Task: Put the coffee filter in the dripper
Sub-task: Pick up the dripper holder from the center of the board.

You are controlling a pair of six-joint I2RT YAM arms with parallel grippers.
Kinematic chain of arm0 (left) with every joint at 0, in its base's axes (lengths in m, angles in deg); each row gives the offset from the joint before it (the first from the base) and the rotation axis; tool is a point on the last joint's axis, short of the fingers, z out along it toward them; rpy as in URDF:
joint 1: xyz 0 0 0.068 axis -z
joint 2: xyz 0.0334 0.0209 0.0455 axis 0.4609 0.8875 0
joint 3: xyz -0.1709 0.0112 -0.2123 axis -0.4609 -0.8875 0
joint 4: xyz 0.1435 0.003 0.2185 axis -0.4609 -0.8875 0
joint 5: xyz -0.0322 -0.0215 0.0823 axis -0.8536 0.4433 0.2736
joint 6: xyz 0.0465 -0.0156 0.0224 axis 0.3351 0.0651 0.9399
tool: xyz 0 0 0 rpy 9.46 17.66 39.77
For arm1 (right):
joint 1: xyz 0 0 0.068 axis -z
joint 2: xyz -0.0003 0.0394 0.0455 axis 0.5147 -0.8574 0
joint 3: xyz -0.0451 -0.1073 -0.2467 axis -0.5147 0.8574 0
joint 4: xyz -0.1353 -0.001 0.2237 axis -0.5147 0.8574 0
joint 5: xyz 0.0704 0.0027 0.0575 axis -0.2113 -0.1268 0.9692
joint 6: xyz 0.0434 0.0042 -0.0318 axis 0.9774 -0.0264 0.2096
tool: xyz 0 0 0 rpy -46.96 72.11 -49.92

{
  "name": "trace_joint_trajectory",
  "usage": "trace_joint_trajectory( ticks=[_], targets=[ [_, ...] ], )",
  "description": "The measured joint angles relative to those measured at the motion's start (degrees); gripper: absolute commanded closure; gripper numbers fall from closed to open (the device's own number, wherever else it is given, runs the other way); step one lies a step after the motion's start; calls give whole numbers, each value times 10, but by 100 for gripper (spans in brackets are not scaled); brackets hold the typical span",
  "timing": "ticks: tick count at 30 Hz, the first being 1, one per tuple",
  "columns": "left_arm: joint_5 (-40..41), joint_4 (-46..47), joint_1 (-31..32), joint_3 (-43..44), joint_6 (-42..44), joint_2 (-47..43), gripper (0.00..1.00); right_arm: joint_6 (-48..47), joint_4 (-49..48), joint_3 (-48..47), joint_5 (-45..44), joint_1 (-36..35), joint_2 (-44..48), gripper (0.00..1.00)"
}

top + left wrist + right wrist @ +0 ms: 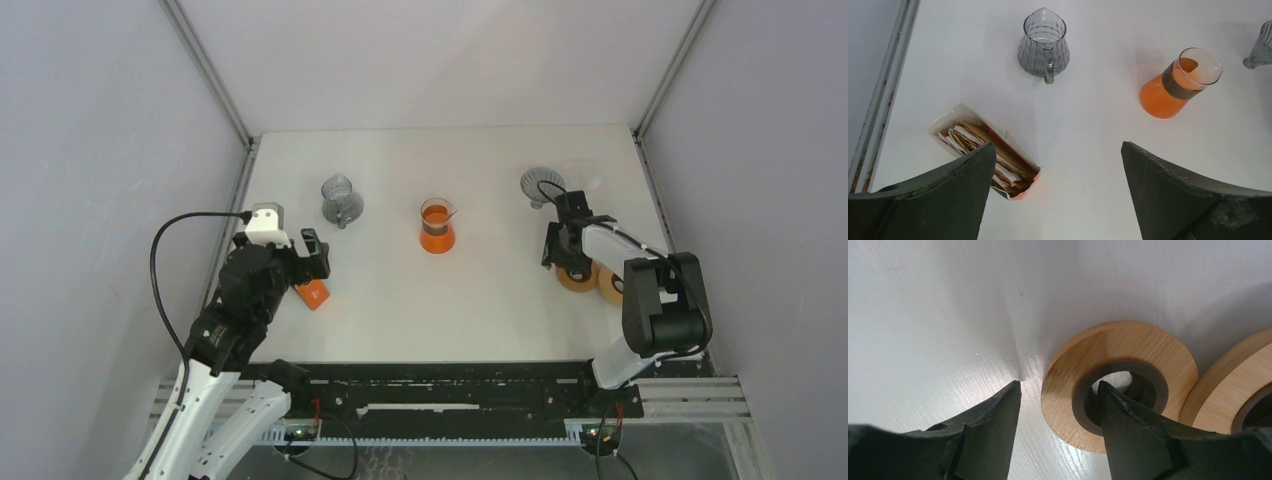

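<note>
Right claw straddles ring rim; second ring beside.

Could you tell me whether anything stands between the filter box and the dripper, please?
Yes: the carafe of orange liquid stands roughly on the straight line from the filter box to the dripper; carrying high would likely clear it.

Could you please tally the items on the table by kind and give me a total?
Wooden rings: 2
Grey glass pitcher: 1
Flask of orange liquid: 1
Dripper: 1
Box of paper filters: 1
Total: 6
</note>
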Motion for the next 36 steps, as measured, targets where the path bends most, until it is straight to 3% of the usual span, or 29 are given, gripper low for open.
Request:
trace_joint_trajectory(
  ticks=[7,16,25,36],
  targets=[
    [0,0,0,0,0,0,0,-3,0,0,-4,-4,0,42],
    [-2,0,0,0,0,0,0,-15,2,-1,-30,-27,0,63],
    [-8,0,-9,0,0,0,0,-27,37,-37,-36,-92,1,65],
    [-17,0,-30,0,-1,0,0,-65,117,-168,-41,-178,16,65]
  ],
)
